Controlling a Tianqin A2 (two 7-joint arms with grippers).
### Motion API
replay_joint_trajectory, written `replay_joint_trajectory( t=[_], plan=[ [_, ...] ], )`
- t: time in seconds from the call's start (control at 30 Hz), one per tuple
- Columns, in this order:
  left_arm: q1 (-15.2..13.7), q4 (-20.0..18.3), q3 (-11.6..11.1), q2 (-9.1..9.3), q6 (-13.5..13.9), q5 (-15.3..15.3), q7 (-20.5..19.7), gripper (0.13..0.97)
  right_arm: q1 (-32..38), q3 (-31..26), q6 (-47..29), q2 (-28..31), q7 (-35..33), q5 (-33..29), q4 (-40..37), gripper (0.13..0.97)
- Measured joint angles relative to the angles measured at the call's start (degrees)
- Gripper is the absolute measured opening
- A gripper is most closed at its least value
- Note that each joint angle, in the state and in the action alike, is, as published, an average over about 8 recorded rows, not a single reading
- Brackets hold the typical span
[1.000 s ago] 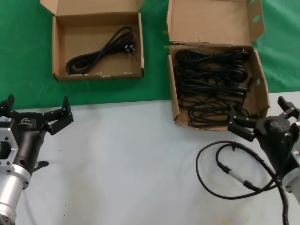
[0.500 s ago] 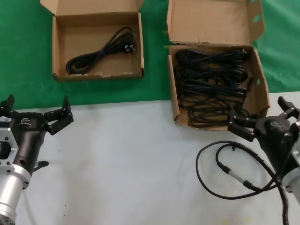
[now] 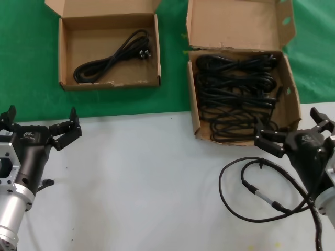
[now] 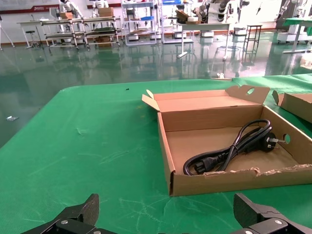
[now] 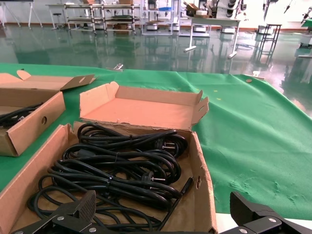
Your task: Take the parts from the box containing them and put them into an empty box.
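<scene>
The larger box (image 3: 192,99) with the tall lid flap stands at the back right, full of several black looped cable bundles (image 3: 235,97). The squarish shallow box (image 3: 110,82) at the back left holds one cable bundle (image 3: 112,56). My right gripper (image 3: 289,125) is open and empty, just in front of the larger box's front right corner. In the right wrist view the gripper (image 5: 163,207) faces the cables (image 5: 117,170) inside the box (image 5: 202,195). My left gripper (image 3: 42,119) is open and empty on the near left. In the left wrist view it (image 4: 167,209) faces the shallow box (image 4: 234,181) and its cable (image 4: 229,151).
A thicker looped black robot cable (image 3: 251,191) with a silver connector lies on the white table by my right arm. The shallow box sits on green cloth (image 3: 26,63) beyond the white table surface (image 3: 136,178), the larger box partly on the white surface. The larger box's edge shows in the left wrist view (image 4: 297,105).
</scene>
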Motion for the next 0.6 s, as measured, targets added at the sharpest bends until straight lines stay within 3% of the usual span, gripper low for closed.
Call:
replay_joint_trajectory(
  t=[0.6],
  plan=[
    [0.00, 0.00, 0.00, 0.00, 0.00, 0.00, 0.00, 0.966, 0.00, 0.00, 0.00, 0.00, 0.00, 0.00, 0.00, 0.966]
  ],
)
